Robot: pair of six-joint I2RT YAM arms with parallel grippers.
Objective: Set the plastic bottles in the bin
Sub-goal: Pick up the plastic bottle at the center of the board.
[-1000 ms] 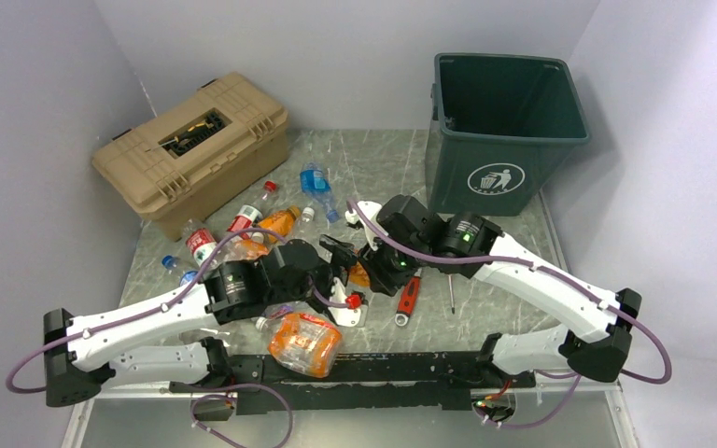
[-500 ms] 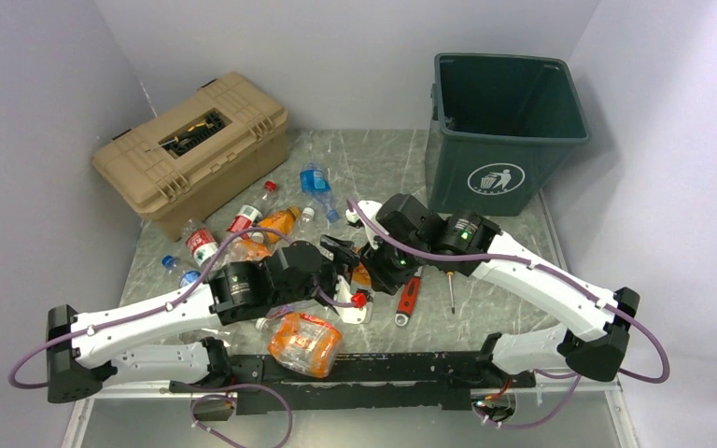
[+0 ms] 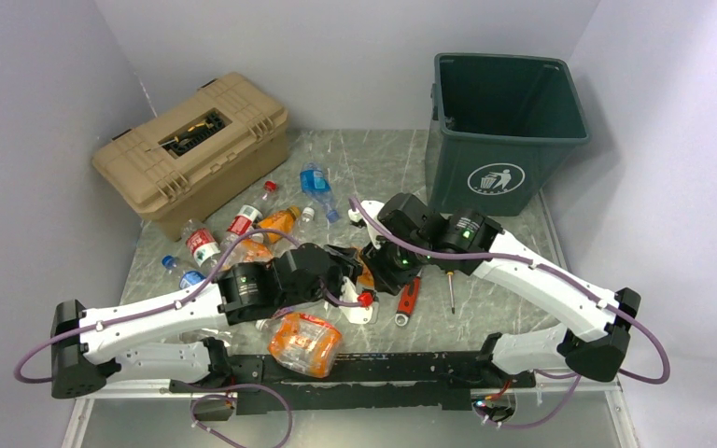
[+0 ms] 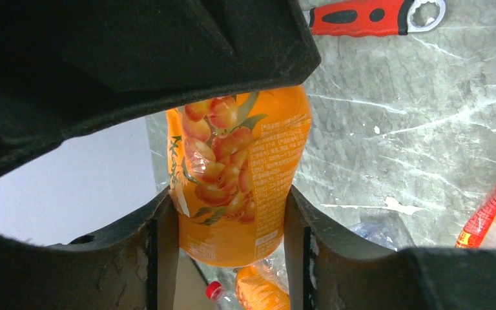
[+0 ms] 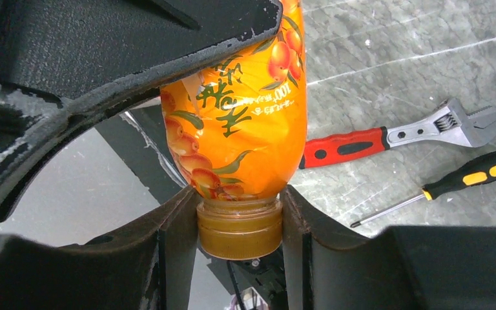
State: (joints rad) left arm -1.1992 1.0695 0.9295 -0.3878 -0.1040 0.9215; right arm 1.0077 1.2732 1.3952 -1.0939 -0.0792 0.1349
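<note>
The left hand (image 4: pixel 227 252) clamps the labelled body of an orange bottle (image 5: pixel 239 116) mid-worktop (image 3: pixel 495 313) — the right hand (image 5: pixel 239 245) pinches the same bottle's neck end. A wrench (image 5: pixel 361 143) and screwdriver (image 5: pixel 455 179) lie just beside; other bottles (image 3: pixel 203 245) lie scattered to the left, the green bin (image 3: pixel 504 140) behind.

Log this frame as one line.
phase: both arms on one bottle | left jaws: shut on orange bottle body | right jaws: shut on its neck | bin: bottle not in yet | wrench, screwdriver: on table
</note>
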